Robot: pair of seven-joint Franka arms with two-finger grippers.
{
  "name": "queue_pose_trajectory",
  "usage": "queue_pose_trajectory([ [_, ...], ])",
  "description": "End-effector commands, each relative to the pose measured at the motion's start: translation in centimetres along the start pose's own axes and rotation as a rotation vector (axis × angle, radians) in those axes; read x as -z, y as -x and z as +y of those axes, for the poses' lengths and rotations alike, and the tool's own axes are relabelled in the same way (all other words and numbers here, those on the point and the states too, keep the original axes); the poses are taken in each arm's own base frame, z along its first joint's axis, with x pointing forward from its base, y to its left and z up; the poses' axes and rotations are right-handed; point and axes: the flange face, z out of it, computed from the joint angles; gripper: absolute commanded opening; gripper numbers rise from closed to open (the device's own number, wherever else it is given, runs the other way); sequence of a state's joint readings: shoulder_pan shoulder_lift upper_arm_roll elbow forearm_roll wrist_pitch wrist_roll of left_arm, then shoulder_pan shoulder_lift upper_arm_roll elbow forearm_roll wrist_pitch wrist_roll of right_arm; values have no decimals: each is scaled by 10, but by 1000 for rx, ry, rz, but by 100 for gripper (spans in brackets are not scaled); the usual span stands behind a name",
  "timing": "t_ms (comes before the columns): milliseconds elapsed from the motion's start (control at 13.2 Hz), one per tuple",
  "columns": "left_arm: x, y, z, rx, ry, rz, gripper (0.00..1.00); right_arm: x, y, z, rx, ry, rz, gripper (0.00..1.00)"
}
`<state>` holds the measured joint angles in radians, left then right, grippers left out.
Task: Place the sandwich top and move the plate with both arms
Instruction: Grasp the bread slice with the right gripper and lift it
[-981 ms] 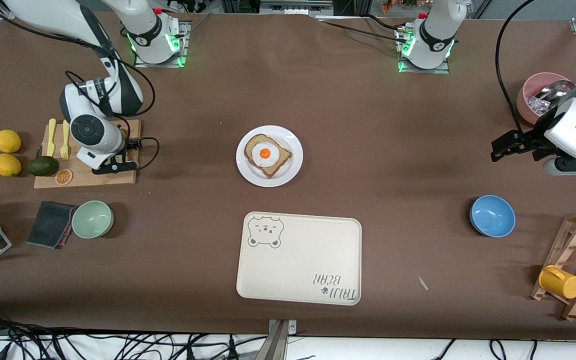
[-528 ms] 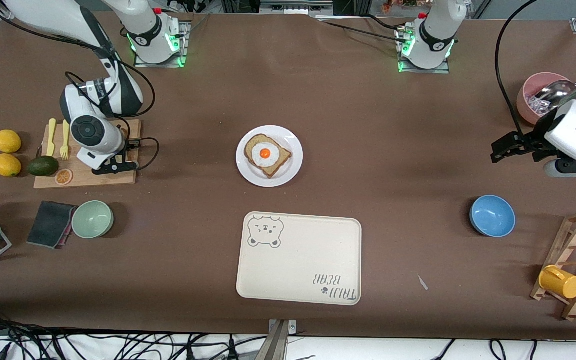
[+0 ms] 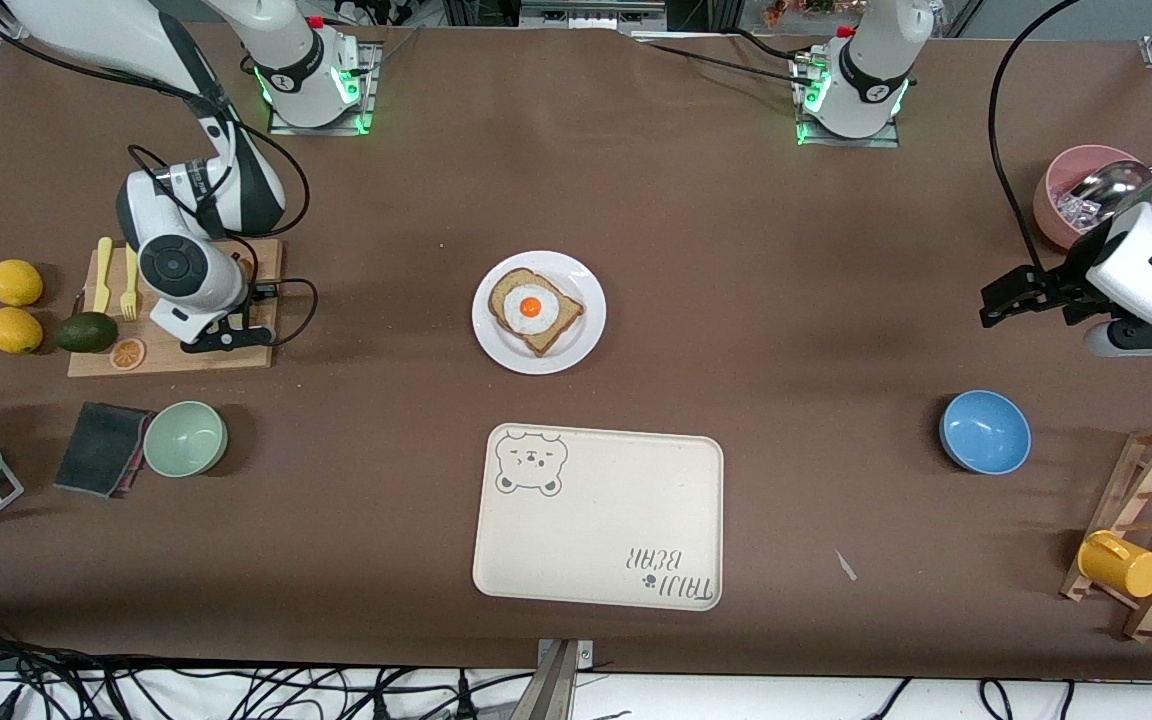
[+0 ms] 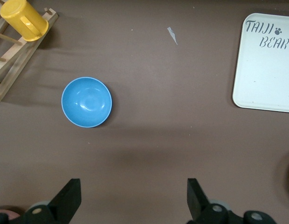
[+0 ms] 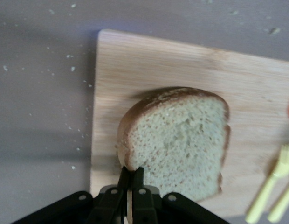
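The bread point(image 5: 179, 140) lies on the board point(image 5: 149, 60), pinched by the right gripper point(image 5: 131, 179). The left gripper point(image 4: 130, 198) waits, wide open and empty.

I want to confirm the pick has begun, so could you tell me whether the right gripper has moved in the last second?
Yes, slightly. The right gripper, shut on the sandwich top, has shifted toward the fork on the cutting board.

Under my right pincer lies a wooden cutting board point(image 3: 176, 345) holding a yellow knife, a yellow fork and an orange slice point(image 3: 127, 352), with an avocado point(image 3: 87, 332) and two lemons point(image 3: 14, 305) beside it. Below my left pincer sits a blue bowl point(image 4: 86, 102), near a wooden rack point(image 3: 1151, 530) holding a yellow cup point(image 4: 23, 19). A cream bear tray point(image 3: 598, 518) lies between both pincers.
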<state>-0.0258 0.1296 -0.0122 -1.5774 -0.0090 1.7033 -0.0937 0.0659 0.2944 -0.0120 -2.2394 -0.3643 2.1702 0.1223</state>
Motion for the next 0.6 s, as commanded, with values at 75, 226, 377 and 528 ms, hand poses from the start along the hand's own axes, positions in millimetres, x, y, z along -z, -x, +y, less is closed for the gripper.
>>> queue_pose_trajectory([
  [75,0,-7,-1,9,-9,-3,100,78,-17,-25,6,33,-52,0],
  [226,1,-6,0,7,-10,-2,100,129,-19,-40,-14,15,-86,0],
  [377,0,-6,8,-6,-10,-3,100,177,-19,-74,-24,0,-88,0],
  [528,0,-6,2,4,-8,-3,100,213,-16,-132,-35,4,-40,0],
])
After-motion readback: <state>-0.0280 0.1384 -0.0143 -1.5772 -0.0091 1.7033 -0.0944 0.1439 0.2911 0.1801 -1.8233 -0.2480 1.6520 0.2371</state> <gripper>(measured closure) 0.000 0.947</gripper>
